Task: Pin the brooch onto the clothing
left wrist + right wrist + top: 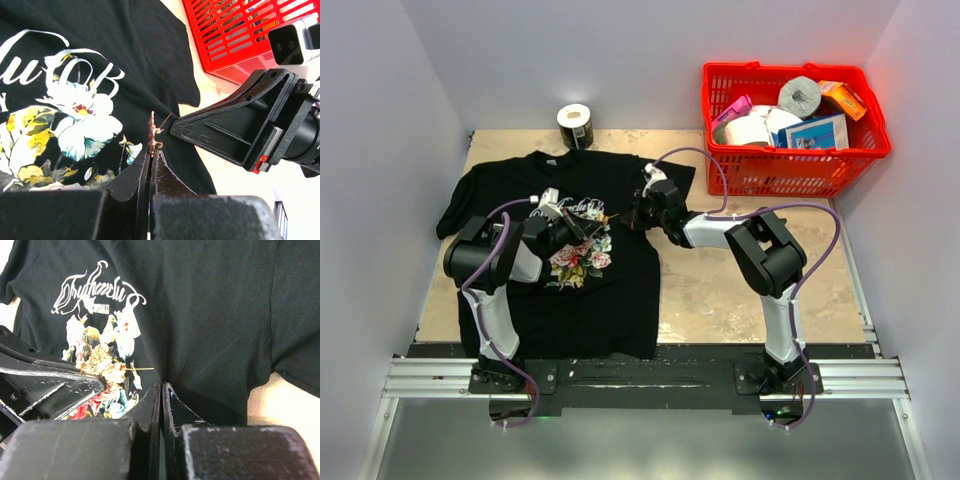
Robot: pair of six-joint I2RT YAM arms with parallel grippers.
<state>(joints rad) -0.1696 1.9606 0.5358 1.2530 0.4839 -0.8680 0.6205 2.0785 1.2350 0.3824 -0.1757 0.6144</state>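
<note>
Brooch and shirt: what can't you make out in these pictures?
- Left wrist view: brooch sits edge-on in the shut left tool, so its face is hidden.
- Right wrist view: right tool hides whether it pinches the T-shirt.
- Top view: brooch too small, lost between the tools.
- Any view: whether the brooch has pierced the T-shirt.

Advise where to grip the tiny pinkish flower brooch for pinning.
Grip the tiny pinkish metallic flower brooch by the rim of its flat head, across the two faces, coming from the edge away from the needle tip, as the left gripper has it. That leaves the thin pin jutting free toward the black printed T-shirt.
</note>
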